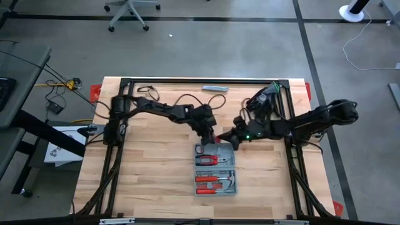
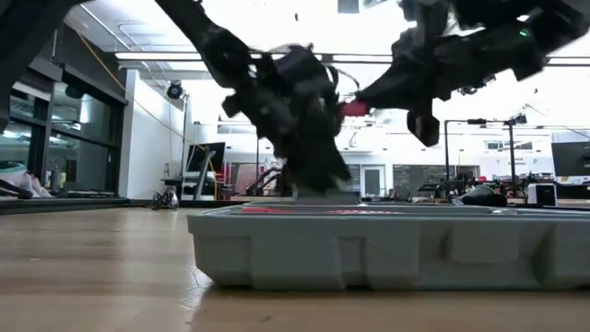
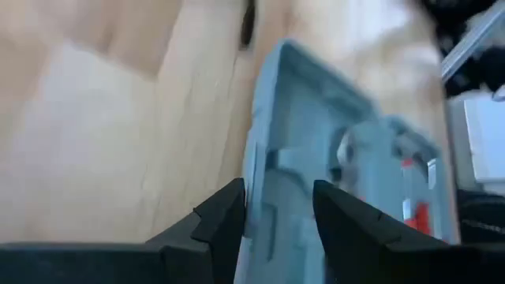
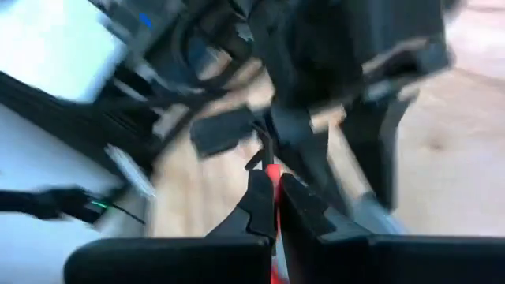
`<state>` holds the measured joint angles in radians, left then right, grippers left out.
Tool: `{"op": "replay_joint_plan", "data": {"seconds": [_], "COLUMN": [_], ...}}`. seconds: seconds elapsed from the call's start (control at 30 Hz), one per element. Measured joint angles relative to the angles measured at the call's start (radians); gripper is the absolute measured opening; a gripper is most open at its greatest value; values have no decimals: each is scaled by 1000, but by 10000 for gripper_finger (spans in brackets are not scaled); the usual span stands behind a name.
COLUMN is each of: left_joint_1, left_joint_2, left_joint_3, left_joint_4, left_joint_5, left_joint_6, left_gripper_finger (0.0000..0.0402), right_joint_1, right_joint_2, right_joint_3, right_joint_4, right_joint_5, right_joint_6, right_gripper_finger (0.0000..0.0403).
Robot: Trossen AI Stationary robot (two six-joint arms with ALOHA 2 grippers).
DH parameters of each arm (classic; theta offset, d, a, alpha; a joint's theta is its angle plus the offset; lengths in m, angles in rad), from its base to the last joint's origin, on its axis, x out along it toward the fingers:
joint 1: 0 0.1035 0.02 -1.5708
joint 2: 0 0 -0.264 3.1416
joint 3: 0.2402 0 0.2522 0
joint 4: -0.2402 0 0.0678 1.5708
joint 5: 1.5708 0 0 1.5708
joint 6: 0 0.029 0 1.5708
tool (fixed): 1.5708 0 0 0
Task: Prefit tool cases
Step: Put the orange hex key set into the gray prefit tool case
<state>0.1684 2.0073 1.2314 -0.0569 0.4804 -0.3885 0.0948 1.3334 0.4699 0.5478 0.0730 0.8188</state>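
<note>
The grey-blue tool case [image 1: 215, 170] lies open and flat on the table, with red-handled tools in its recesses; it fills the foreground of the low view [image 2: 387, 249]. My left gripper [image 1: 208, 136] [image 3: 278, 217] is at the case's far edge, its fingers on either side of the case wall. My right gripper [image 1: 223, 139] [image 4: 274, 197] hovers just right of it, above that same far edge, shut on a thin red tool [image 2: 353, 109]. My left gripper has the case's far wall [image 3: 272, 181] between its two fingers, one outside the case and one inside. The fingers come slanting down from the far side. The case stays flat on the table. My right gripper pinches a thin red tool [image 4: 273, 175] between its fingertips. It is lifted clear above the case's far edge; which part of the tool it has cannot be told.
A slim grey bar [image 1: 214, 89] lies near the table's far edge, with loose cable [image 1: 147, 92] to its left. Black frame rails [image 1: 294, 156] run along the table's sides. Bare wood lies left of the case [image 1: 150, 175].
</note>
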Motion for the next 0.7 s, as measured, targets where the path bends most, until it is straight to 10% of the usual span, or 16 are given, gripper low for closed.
{"op": "replay_joint_plan", "data": {"seconds": [0.7], "left_joint_1": [-124], "left_joint_2": [-228], "left_joint_3": [-434], "left_joint_4": [648], "left_joint_5": [-182], "left_joint_6": [-468], "left_gripper_finger": [145], "right_joint_1": [122], "right_joint_2": [193], "right_joint_3": [8], "right_joint_4": [315], "right_joint_5": [209], "right_joint_6": [144], "right_gripper_finger": [0]}}
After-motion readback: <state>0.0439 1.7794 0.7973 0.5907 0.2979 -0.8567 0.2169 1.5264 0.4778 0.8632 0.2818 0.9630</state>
